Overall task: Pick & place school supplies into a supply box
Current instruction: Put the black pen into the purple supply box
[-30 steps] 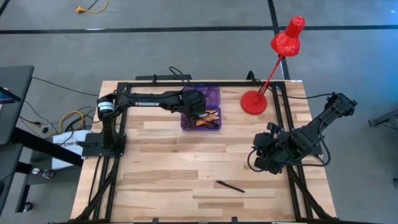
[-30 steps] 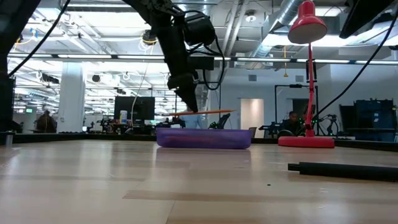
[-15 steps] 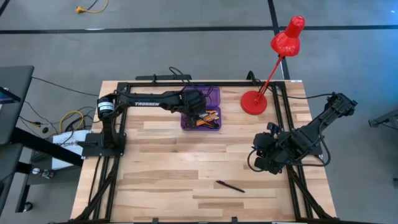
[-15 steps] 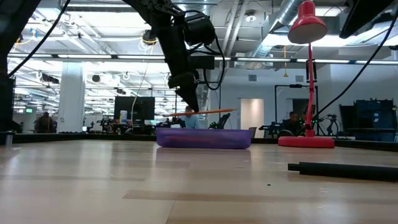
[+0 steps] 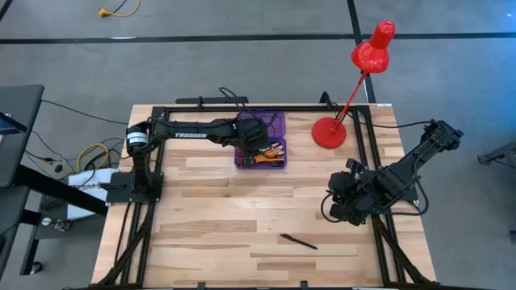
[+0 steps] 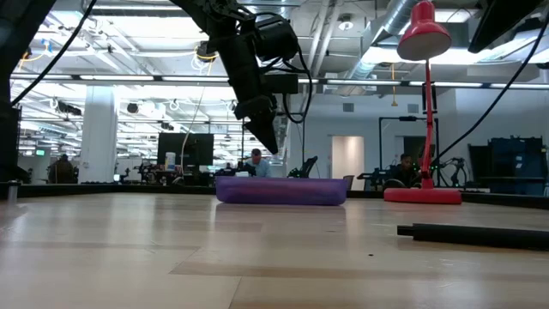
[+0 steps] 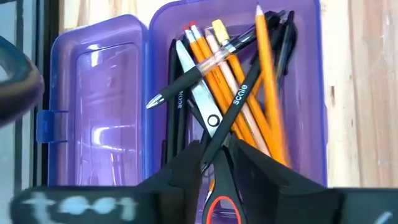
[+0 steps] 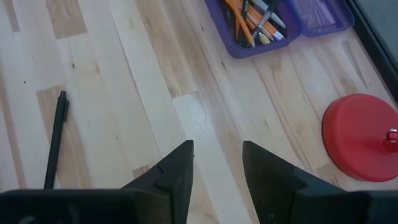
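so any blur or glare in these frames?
Left wrist view: one orange pencil in the box is smeared, white lettering at the bottom out of focus; glare on the open lid. Low view: near tabletop soft, black pen fuzzy, ceiling lights blown out. High view: sharp, even light. Right wrist view: lamp base slightly soft.

From above, the left claw (image 5: 256, 142) covers much of the supply box (image 5: 276, 122), so the pencils (image 5: 272, 151) show only as orange slivers. From worktop height the box wall hides everything inside. In the left wrist view, the scissors (image 7: 207, 112) run under the dark fingers (image 7: 186, 168), only a bit of red handle showing at the picture's edge, and one pencil is smeared by blur. The red lamp (image 8: 359, 137) base is cut off in the right wrist view
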Controlling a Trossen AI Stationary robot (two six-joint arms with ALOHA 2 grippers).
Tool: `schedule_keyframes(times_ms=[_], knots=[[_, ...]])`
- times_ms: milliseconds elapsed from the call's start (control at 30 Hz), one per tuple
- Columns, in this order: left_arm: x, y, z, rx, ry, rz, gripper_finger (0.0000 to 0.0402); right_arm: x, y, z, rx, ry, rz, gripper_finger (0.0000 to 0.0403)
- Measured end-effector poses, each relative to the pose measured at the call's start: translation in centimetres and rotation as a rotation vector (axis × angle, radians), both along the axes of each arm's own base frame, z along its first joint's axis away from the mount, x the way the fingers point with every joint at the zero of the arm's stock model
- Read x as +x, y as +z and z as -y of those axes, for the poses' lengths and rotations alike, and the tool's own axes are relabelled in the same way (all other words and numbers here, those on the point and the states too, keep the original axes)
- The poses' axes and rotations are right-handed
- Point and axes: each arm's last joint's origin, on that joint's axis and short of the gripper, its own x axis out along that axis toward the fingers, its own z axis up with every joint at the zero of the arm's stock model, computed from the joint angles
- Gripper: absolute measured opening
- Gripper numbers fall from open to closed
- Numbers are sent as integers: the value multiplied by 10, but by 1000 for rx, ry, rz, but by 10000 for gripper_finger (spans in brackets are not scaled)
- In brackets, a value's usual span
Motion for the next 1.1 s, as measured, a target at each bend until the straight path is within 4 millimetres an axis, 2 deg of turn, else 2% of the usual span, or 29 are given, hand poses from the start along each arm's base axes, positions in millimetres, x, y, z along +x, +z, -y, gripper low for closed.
schedule_keyframes(times_ms=[167,367,467,633,833,1100], knots=[[-1,3,5,-13,20,3,116,0,0,0,2,0,2,131],[-11,27,32,-16,-33,7,112,4,1,-2,0,1,53,131],[-22,45,49,-16,-66,10,105,13,3,-6,14,19,121,131],[-39,71,77,-36,-99,46,93,39,-2,-16,37,79,200,131],[-63,91,109,-50,-130,70,83,80,-31,-37,126,178,161,131],[-109,91,142,-55,-101,92,82,108,-81,-61,238,158,52,131]])
